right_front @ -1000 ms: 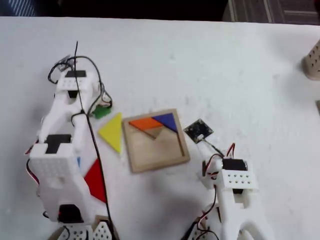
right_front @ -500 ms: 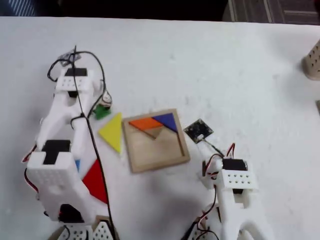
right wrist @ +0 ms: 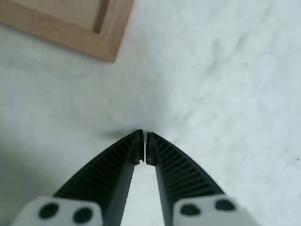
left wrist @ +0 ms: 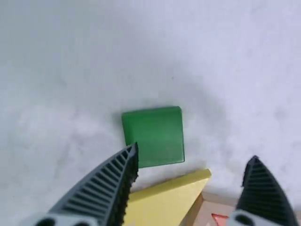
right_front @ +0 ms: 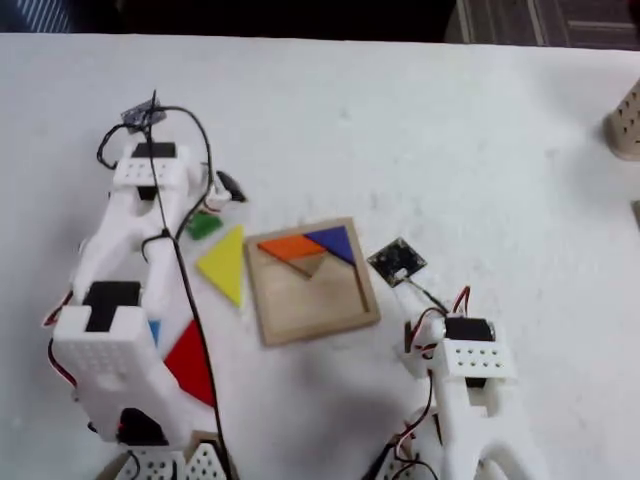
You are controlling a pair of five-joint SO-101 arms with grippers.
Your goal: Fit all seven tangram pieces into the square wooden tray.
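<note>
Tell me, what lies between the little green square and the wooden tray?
The yellow triangle lies flat between the green square and the wooden tray. The high view shows this plainly.

Legible text, labels, brands, numbers, signs: none. Wooden tray (right_front: 310, 298), centre of the high view, and green square piece (left wrist: 153, 136), centre of the left wrist view: plain faces. Small dark circuit board (right_front: 396, 262) on the counter (right_front: 450, 130), just right of the tray: any print too small to read.
</note>
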